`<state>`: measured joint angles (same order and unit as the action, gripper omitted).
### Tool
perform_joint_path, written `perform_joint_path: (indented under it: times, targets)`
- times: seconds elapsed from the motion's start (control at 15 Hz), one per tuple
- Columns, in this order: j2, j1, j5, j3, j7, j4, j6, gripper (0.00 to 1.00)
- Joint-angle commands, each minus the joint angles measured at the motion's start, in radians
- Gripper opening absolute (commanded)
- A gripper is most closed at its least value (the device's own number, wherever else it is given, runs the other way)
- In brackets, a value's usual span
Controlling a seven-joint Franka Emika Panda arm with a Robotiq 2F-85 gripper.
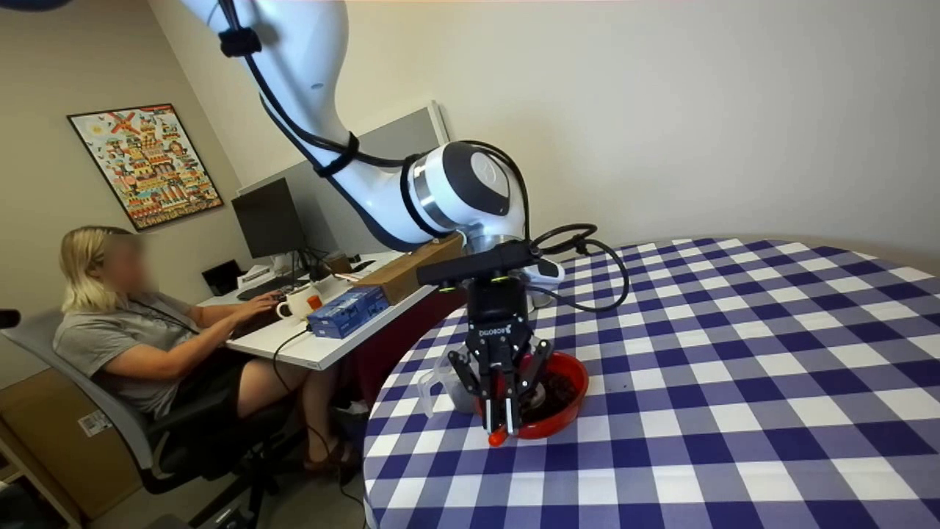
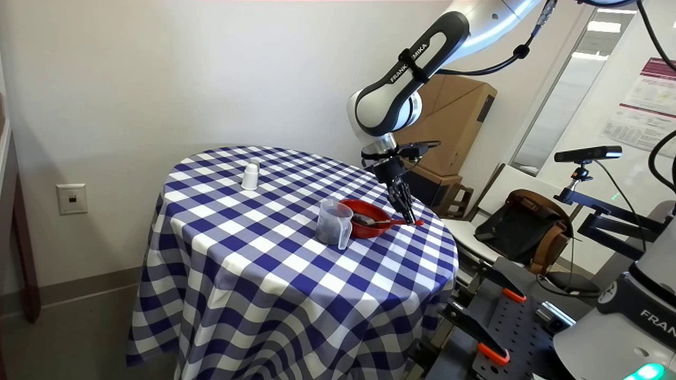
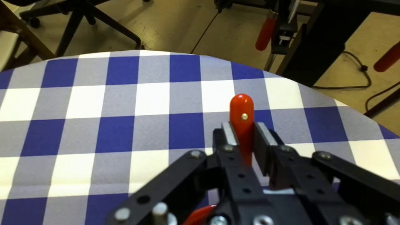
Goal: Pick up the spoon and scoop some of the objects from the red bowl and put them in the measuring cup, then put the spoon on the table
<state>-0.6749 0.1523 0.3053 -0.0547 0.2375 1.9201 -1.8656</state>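
The spoon's red-orange handle shows in the wrist view (image 3: 242, 107) between the two fingertips of my gripper (image 3: 242, 132), which touch it on both sides. In an exterior view the gripper (image 2: 410, 219) holds the handle at the bowl's edge, and the scoop end reaches into the red bowl (image 2: 364, 232). Dark small objects (image 1: 559, 393) lie in the bowl (image 1: 582, 375). The clear measuring cup (image 2: 332, 219) stands upright against or close beside the bowl; in an exterior view it is partly behind the gripper (image 1: 459, 389). Whether the scoop holds any pieces is unclear.
Everything stands on the round table with a checked cloth (image 1: 734, 411). A white bottle-like item (image 2: 250, 177) stands on the table away from the bowl. The table edge (image 3: 187, 53) is near the gripper. A person (image 1: 139, 323) sits at a desk beyond the table.
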Motion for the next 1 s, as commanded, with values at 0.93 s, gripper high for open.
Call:
perform_joint_path:
  times: [0.93]
  targets:
    - [0.154,0.060,-0.199,0.022,0.175,-0.059,0.192,0.10]
